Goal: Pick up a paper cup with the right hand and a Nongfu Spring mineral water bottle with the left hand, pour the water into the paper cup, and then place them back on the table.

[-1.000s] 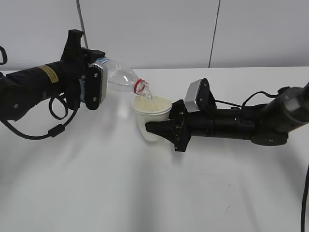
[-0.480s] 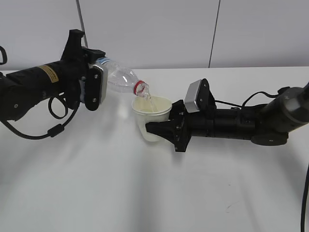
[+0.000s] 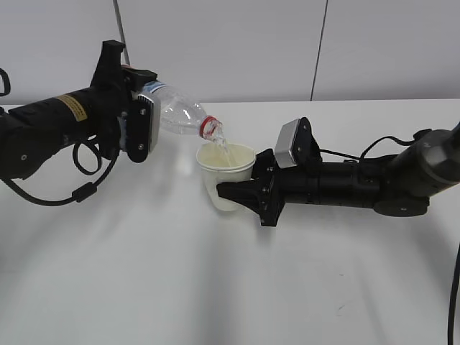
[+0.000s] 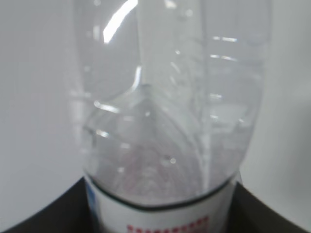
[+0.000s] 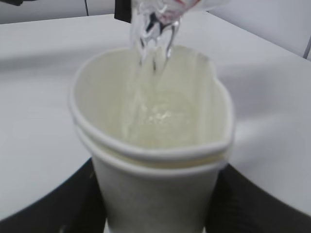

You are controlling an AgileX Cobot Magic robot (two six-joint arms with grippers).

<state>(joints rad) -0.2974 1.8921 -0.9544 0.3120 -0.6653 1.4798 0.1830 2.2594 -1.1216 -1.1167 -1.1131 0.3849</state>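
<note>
My left gripper (image 3: 138, 122) is shut on the Nongfu Spring mineral water bottle (image 3: 178, 116), held tilted with its red-ringed mouth down over the paper cup (image 3: 226, 172). A thin stream of water (image 3: 221, 146) runs from the mouth into the cup. My right gripper (image 3: 237, 195) is shut on the cup and holds it upright above the table (image 3: 215, 287). In the right wrist view the cup (image 5: 155, 160) shows a squeezed double rim, with water (image 5: 148, 29) falling into it. In the left wrist view the clear bottle (image 4: 170, 121) fills the frame, label at the bottom.
Both black arms stretch in from the left and right edges, with loose cables (image 3: 86, 187) hanging by the left arm and at the far right (image 3: 454, 287). A grey wall stands behind the table's far edge.
The left gripper has tipped the bottle slightly further and lifted a little. The stream keeps running into the cup. The right arm and the cup have not moved.
</note>
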